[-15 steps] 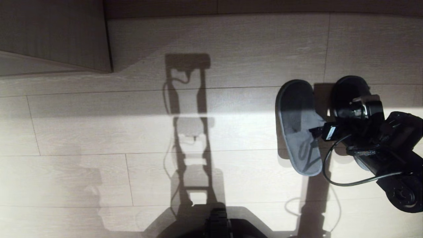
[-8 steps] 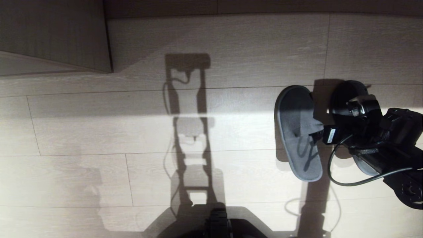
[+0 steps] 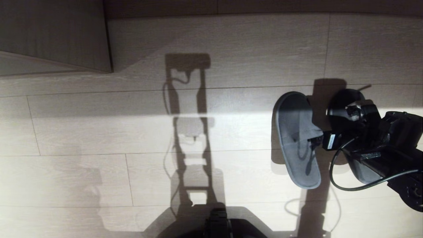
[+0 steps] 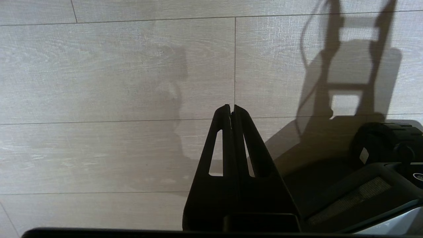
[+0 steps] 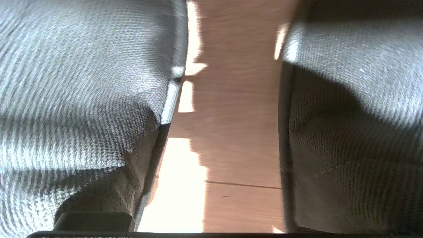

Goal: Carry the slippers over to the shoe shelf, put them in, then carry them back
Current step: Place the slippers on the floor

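Note:
Two grey-blue slippers sit side by side at the right of the head view, one (image 3: 297, 138) in full sight and the other (image 3: 362, 172) mostly under my right arm. My right gripper (image 3: 325, 137) is between them. In the right wrist view the fabric of one slipper (image 5: 82, 82) and the other (image 5: 357, 99) fills both sides, with bare floor between. The jaws stand wide apart, and each finger is hidden under a slipper's strap. The slippers' offset shadows suggest they hang just above the floor. My left gripper (image 4: 231, 107) is shut and empty, parked over the floor. The shoe shelf is out of view.
A dark wood-grain furniture corner (image 3: 56, 36) juts in at the far left of the head view. Pale floor planks (image 3: 211, 138) stretch across the middle, crossed by my own shadow. My base (image 3: 218, 224) shows at the near edge.
My right arm has drawn back toward me with both slippers moving along with it. The fully visible slipper has slid nearer. The left arm has kept still.

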Robot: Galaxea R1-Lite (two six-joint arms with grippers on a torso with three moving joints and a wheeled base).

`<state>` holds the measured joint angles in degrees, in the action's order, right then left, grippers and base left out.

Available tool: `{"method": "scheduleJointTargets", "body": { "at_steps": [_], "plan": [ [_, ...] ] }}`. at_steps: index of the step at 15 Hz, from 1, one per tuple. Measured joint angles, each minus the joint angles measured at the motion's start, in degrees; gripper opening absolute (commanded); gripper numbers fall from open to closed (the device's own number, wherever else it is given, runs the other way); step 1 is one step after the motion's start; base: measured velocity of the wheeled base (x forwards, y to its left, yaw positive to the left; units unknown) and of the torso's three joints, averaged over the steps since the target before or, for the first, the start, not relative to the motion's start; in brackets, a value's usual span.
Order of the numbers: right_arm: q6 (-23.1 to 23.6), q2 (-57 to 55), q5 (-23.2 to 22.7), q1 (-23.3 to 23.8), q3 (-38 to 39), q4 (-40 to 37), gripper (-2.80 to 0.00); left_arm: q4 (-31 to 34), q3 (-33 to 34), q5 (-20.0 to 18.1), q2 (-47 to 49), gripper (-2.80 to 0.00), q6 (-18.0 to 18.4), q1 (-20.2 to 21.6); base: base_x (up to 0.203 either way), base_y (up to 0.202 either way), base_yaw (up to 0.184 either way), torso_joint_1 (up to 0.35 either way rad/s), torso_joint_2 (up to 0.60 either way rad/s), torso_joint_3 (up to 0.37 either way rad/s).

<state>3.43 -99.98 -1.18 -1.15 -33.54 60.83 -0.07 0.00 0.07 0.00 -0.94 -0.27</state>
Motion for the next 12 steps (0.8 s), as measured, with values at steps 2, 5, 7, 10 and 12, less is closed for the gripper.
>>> {"method": "scheduleJointTargets", "body": {
  "at_steps": [2, 5, 7, 10, 12],
  "plan": [
    [-2.32, -0.2, -5.38, 0.0, 0.65, 0.16, 0.0, 0.0, 0.0, 0.02, 0.0, -2.8, 0.0, 0.0, 0.0, 0.0, 0.0, 0.0, 0.0, 0.0],
    [-1.5, -0.46, -5.98, 0.24, 1.23, 0.41, 0.0, 0.0, 0.0, 0.0, 0.0, -2.8, 0.0, 0.0, 0.0, 0.0, 0.0, 0.0, 0.0, 0.0],
    [1.96, -0.3, -5.08, 0.24, 1.62, 2.79, 0.0, 0.0, 0.0, 0.0, 0.0, -2.8, 0.0, 0.0, 0.0, 0.0, 0.0, 0.0, 0.0, 0.0],
    [2.94, 0.23, -4.68, 0.29, 3.5, 3.45, 0.0, 0.0, 0.0, -0.01, 0.0, -2.8, -0.01, 0.0, 0.0, 0.0, 0.0, 0.0, 0.0, 0.0],
    [2.69, 0.53, -4.66, 0.29, 5.87, 4.11, 0.0, 0.0, 0.0, 0.0, 0.0, -2.8, 0.0, 0.0, 0.0, 0.0, 0.0, 0.0, 0.0, 0.0]
  ]
}}
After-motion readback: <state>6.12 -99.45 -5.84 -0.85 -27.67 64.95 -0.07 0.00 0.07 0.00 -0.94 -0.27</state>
